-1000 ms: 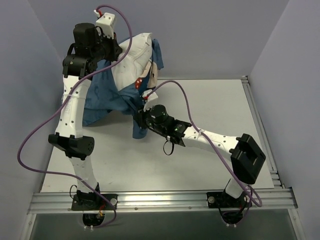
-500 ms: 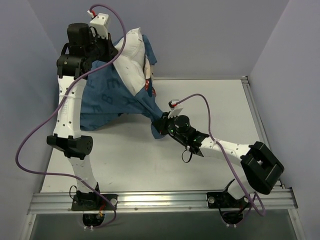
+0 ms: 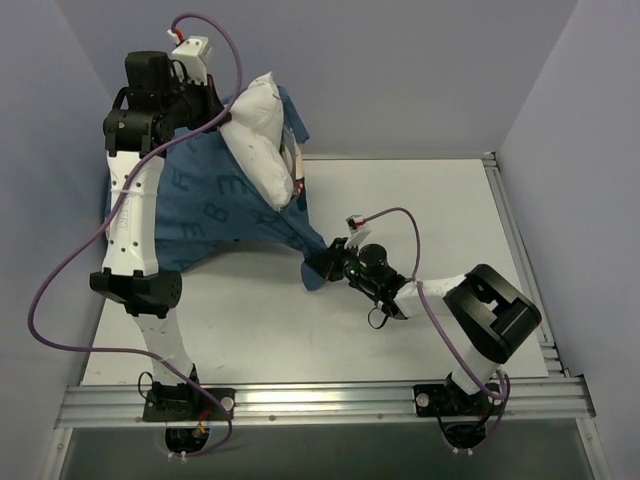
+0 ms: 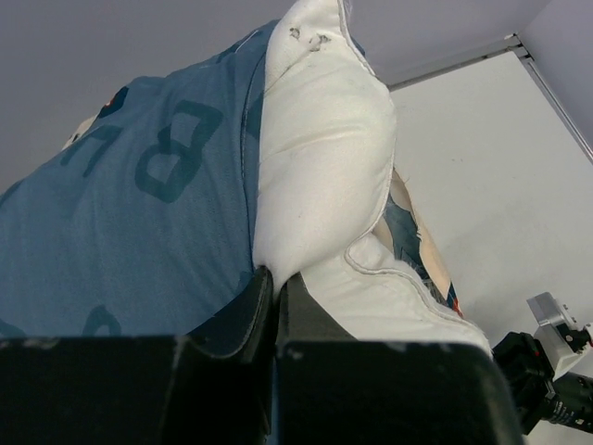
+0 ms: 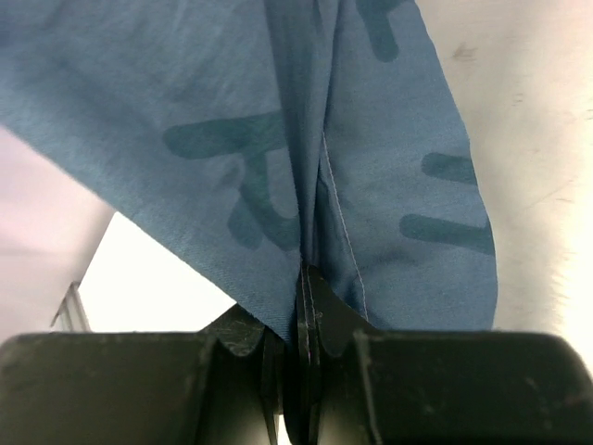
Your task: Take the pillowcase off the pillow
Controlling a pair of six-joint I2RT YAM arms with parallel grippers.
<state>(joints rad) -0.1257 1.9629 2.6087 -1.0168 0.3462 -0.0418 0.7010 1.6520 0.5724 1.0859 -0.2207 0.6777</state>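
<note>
Pillowcase (image 3: 200, 205) hem sits clamped in right gripper (image 5: 303, 271); left gripper (image 4: 275, 280) apparently pinches pillow (image 4: 324, 139) corner.

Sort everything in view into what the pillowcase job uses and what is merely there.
Job in hand:
- pillowcase, pinched by the right claw
- pillow, gripped by the left claw

Merely there:
- table
- purple cables
- metal rail at the near edge
</note>
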